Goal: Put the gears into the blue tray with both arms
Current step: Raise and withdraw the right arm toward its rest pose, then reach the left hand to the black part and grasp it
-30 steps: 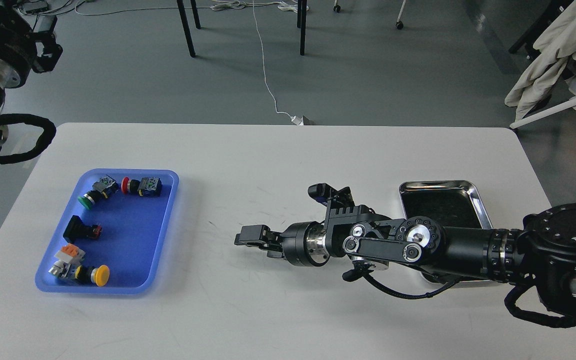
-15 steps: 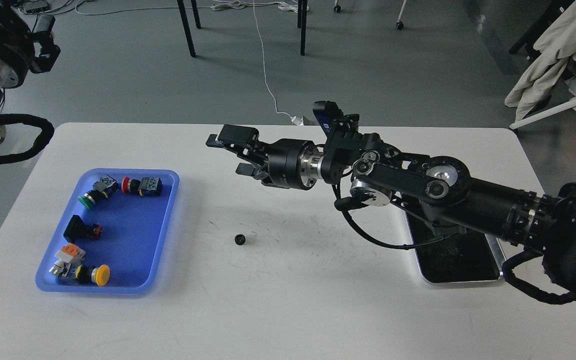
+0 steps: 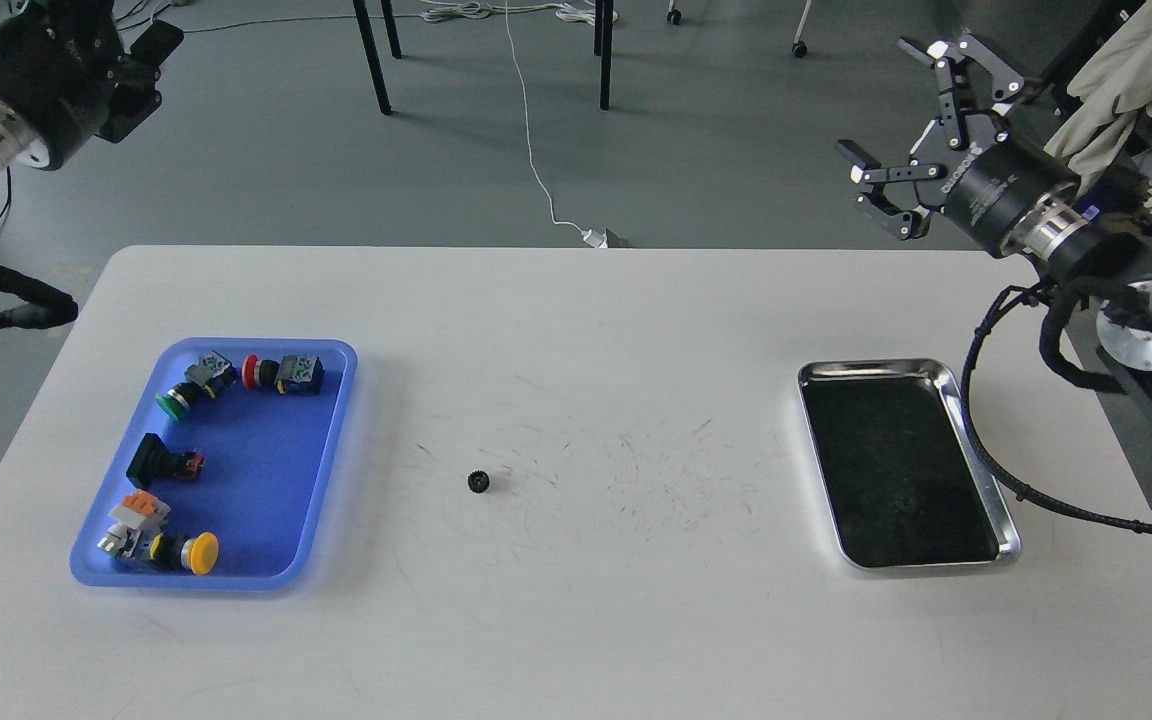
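Note:
One tiny black gear (image 3: 479, 482) lies on the white table between the two trays, with nothing touching it. The blue tray (image 3: 271, 480) sits at the left and holds several push-button switches; I see no gear in it. My right gripper (image 3: 878, 112) is raised beyond the table's far right corner, well away from the gear. It is open, with nothing between its claws. My left gripper (image 3: 136, 62) is at the top left, off the table. It looks large and dark, and its fingers cannot be told apart.
A shiny steel tray (image 3: 976, 455) with a dark inside stands at the right of the table. A black cable loop (image 3: 996, 470) from my right arm hangs over its right rim. Chair legs and floor cables lie beyond the table's far edge.
My right arm has swung from over the table's middle up and back to the far right, open. The gear it left stays on the table. My left arm shifted slightly.

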`<move>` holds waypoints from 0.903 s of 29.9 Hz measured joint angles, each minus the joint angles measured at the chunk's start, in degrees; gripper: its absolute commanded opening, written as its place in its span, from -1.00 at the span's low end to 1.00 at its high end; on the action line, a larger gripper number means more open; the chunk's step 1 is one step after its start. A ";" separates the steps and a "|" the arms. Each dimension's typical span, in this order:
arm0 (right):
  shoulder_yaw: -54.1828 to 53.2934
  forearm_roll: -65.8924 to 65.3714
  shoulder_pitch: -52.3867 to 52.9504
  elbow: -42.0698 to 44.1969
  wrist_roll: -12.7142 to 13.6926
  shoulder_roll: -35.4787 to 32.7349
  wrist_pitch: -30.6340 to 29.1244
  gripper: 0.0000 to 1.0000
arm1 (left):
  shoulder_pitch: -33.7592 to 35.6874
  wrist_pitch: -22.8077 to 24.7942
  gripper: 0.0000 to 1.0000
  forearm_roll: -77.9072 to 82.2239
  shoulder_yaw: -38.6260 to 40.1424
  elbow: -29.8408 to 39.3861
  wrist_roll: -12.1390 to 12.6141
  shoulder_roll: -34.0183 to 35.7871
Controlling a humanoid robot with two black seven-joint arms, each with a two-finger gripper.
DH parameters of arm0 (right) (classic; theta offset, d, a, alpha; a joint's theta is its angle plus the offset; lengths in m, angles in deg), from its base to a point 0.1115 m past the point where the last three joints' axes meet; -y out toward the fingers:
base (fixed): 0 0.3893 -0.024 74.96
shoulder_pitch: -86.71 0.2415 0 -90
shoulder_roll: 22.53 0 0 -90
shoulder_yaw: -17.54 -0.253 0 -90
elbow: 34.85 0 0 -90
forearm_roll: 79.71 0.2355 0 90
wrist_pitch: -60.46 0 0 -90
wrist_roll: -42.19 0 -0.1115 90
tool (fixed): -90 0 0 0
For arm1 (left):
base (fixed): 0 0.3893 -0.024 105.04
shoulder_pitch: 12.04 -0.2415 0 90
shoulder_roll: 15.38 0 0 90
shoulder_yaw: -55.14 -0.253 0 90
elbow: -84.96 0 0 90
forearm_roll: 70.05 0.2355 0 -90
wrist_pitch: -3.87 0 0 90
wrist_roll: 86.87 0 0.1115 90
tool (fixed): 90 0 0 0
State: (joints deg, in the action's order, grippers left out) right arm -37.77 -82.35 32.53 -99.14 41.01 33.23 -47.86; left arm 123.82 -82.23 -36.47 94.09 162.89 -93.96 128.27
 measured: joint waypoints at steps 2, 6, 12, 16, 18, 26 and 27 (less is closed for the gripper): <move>-3.92 2.74 -4.63 -0.21 -0.02 -1.31 -0.98 0.94 | -0.01 0.04 0.97 5.75 -3.70 5.78 0.03 3.33; -9.71 4.59 -12.26 0.25 -0.87 -2.00 -3.84 0.94 | -0.07 0.27 0.97 20.58 -9.34 14.71 0.06 7.25; -13.73 7.37 -16.47 2.94 -2.20 -1.96 -6.20 0.94 | -0.11 0.35 0.97 42.28 -16.04 20.38 0.30 4.86; -13.89 9.78 -16.64 5.69 -2.23 -1.34 -8.19 0.94 | -0.35 0.30 0.96 56.06 -18.34 19.92 1.62 -1.28; -13.74 9.95 -16.64 6.92 -2.25 -0.93 -8.58 0.94 | -0.91 0.11 0.96 62.69 -20.46 18.67 2.58 -4.54; -13.32 10.02 -16.66 9.70 -2.25 0.03 -8.86 0.94 | -8.20 -3.63 0.92 83.41 -23.62 9.74 3.32 -14.06; -13.28 10.02 -16.66 9.83 -2.25 0.04 -8.86 0.94 | -9.13 -4.04 0.92 84.77 -23.59 8.66 3.30 -14.90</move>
State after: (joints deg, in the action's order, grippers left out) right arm -51.05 -72.33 15.87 -89.32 38.76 33.26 -56.72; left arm 114.70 -86.28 48.30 70.50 171.55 -90.66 113.36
